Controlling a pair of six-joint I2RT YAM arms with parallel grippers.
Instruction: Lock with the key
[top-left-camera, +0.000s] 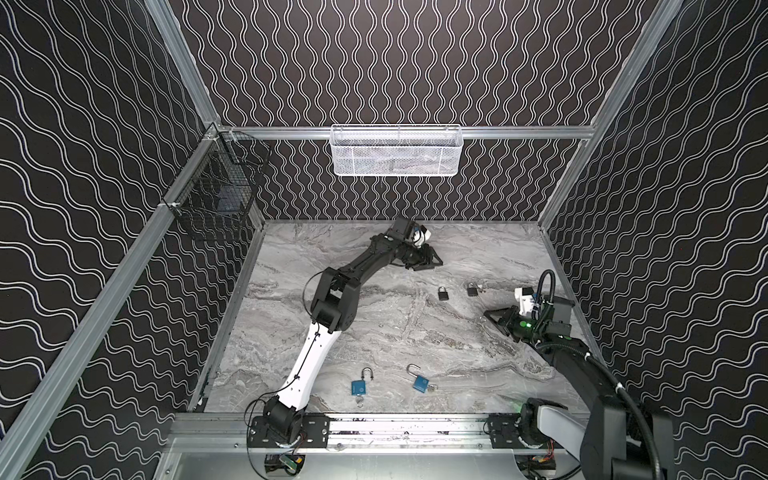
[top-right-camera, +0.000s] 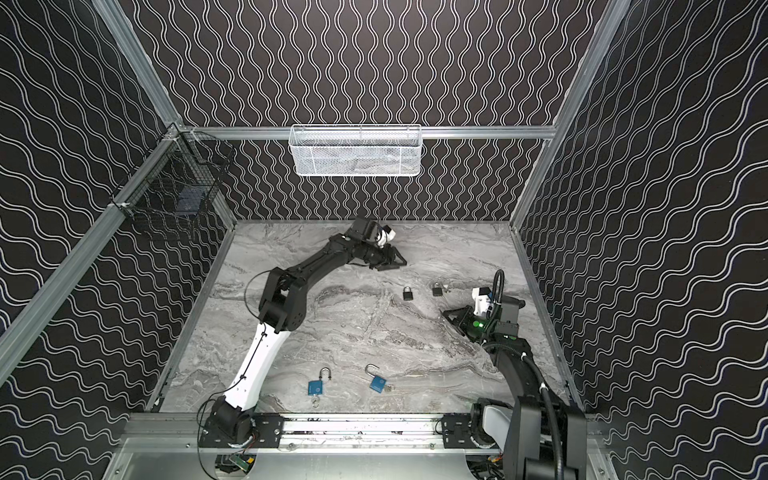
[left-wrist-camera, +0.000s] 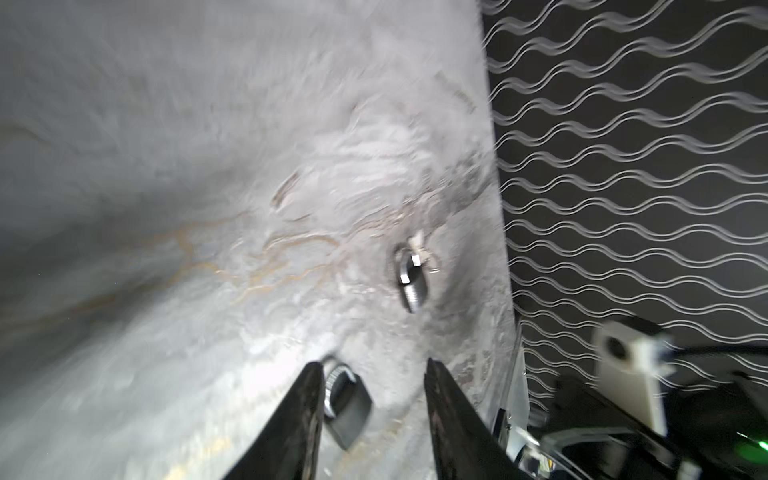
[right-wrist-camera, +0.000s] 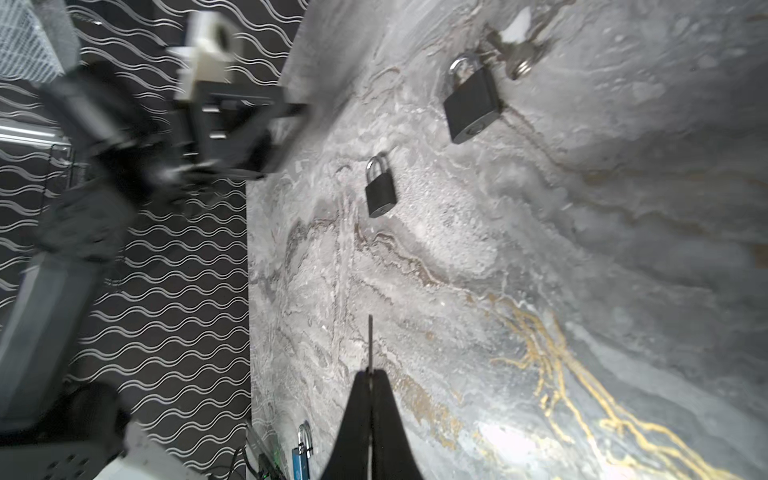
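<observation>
Two small black padlocks lie shackles shut on the marble table, one nearer the middle, the other with a bunch of keys at its shackle. My left gripper hangs open just behind the nearer padlock, which shows between its fingers close to one of them, untouched. My right gripper is shut on a key, whose thin blade sticks out past the fingertips toward the padlocks. In both top views it hovers to the right of the locks.
Two blue padlocks with raised shackles and keys lie near the front edge. A white mesh basket hangs on the back wall and a black wire basket on the left wall. Patterned walls close in the table.
</observation>
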